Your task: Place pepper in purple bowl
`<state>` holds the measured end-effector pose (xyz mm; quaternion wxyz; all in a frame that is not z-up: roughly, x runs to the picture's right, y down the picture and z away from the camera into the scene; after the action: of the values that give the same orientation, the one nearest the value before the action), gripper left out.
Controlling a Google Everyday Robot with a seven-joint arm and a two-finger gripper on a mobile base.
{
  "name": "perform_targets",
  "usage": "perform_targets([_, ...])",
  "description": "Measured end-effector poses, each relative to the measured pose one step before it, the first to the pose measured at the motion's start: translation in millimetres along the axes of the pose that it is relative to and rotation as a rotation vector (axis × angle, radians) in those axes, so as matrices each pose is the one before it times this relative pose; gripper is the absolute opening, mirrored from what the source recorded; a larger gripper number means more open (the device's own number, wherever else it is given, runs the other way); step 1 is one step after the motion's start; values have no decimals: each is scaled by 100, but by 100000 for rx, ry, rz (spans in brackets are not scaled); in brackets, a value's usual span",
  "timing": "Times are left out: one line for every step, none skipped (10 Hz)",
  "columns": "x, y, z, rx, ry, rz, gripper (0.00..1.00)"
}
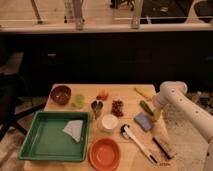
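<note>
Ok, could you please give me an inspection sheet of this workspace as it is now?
Surface: wooden table, crowded.
Job's things: pepper lies on the right side; purple bowl at the far left, looks empty.
Clutter: green tray, orange bowl, white cup, blue sponge, brush, yellow item.
Grippers: gripper low, just right of the pepper.
Cables: nothing seen.
Surroundings: dark cabinets behind.

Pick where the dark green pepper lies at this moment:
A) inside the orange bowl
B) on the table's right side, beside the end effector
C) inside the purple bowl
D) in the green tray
B: the pepper lies on the table between the yellow item and the blue sponge, with the end effector close at its right; the purple bowl stands far off at the back left.
</note>
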<state>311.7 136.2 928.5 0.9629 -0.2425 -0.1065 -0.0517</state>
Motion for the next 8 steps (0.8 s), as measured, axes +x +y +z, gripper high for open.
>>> perform_targets([154, 232, -176, -60, -273, 1188, 42])
perform_targets([16, -22, -96, 55, 135, -89, 33])
perform_targets([65, 89, -63, -174, 184, -151, 24])
perform_targets([44, 56, -75, -120, 125, -30, 14])
perform_targets([43, 23, -73, -14, 63, -7, 4])
perform_targets([1, -7, -27, 12, 15, -78, 0])
perform_targets([-9, -4, -24, 19, -13, -40, 0])
perform_targets([-5, -14, -66, 94, 28, -99, 0])
